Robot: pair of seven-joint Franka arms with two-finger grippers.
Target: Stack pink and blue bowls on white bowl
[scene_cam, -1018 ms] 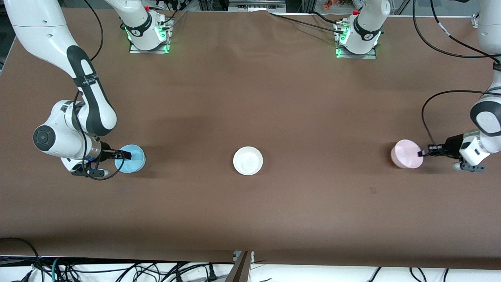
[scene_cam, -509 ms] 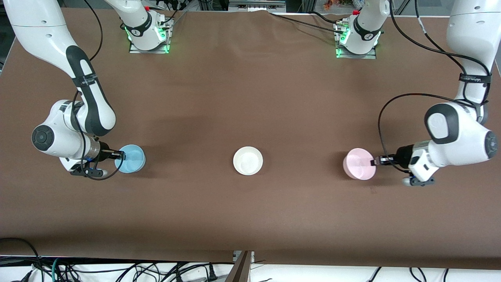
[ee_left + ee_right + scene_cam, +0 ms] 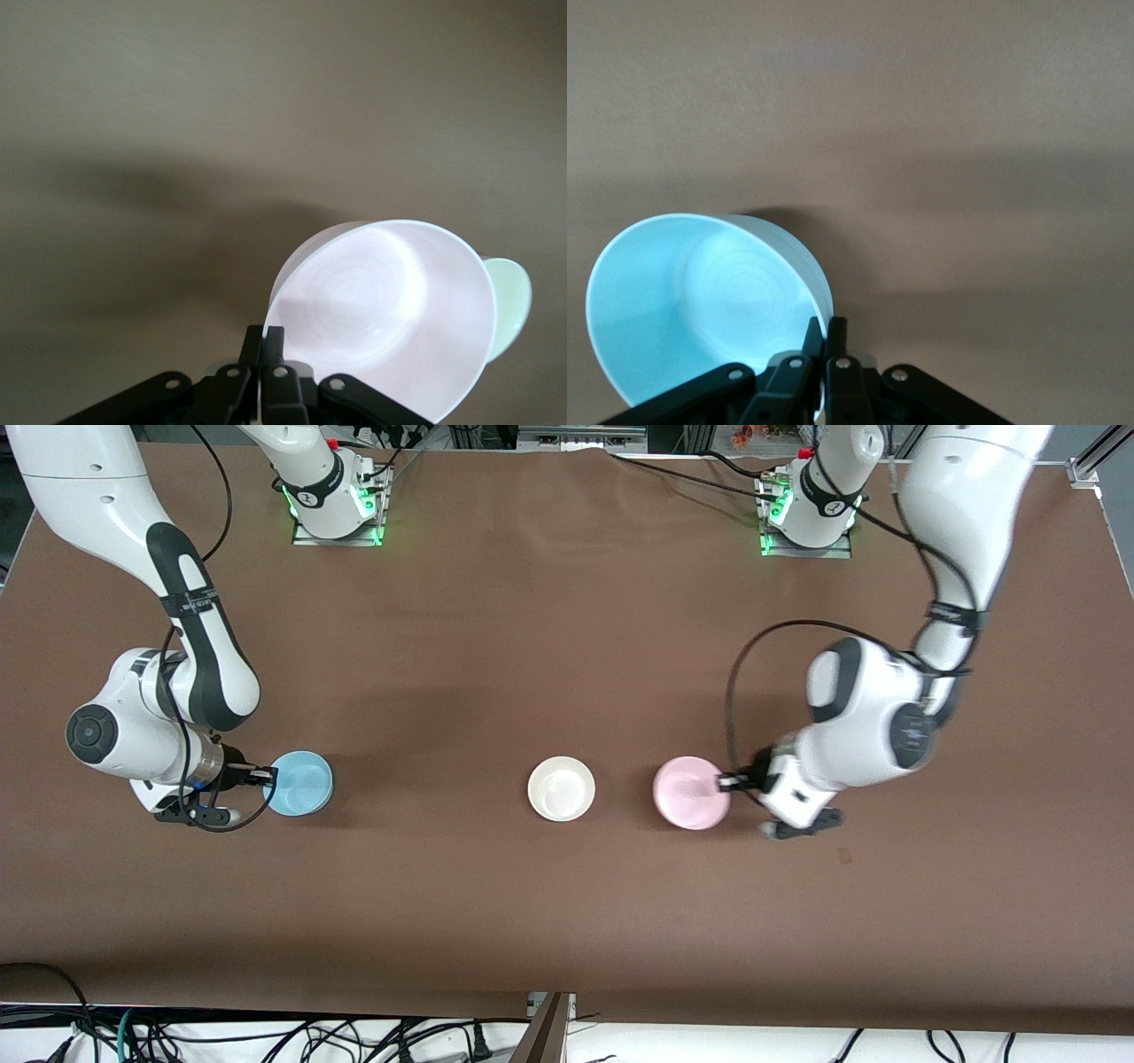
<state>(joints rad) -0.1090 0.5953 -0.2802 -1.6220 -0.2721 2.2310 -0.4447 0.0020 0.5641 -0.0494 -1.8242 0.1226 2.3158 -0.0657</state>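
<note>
Pink bowl (image 3: 690, 792) in left pincer (image 3: 728, 782) — beside white bowl (image 3: 561, 788)

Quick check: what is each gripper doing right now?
Left gripper: closed on the pink bowl's rim.
Right gripper: closed on the blue bowl's rim.

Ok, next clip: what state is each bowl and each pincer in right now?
pink bowl: gripped at its rim, tilted, beside the white bowl.
blue bowl: gripped at its rim, upright on the table.
white bowl: upright on the table, holding nothing.
left pincer: shut on pink bowl.
right pincer: shut on blue bowl.
</note>
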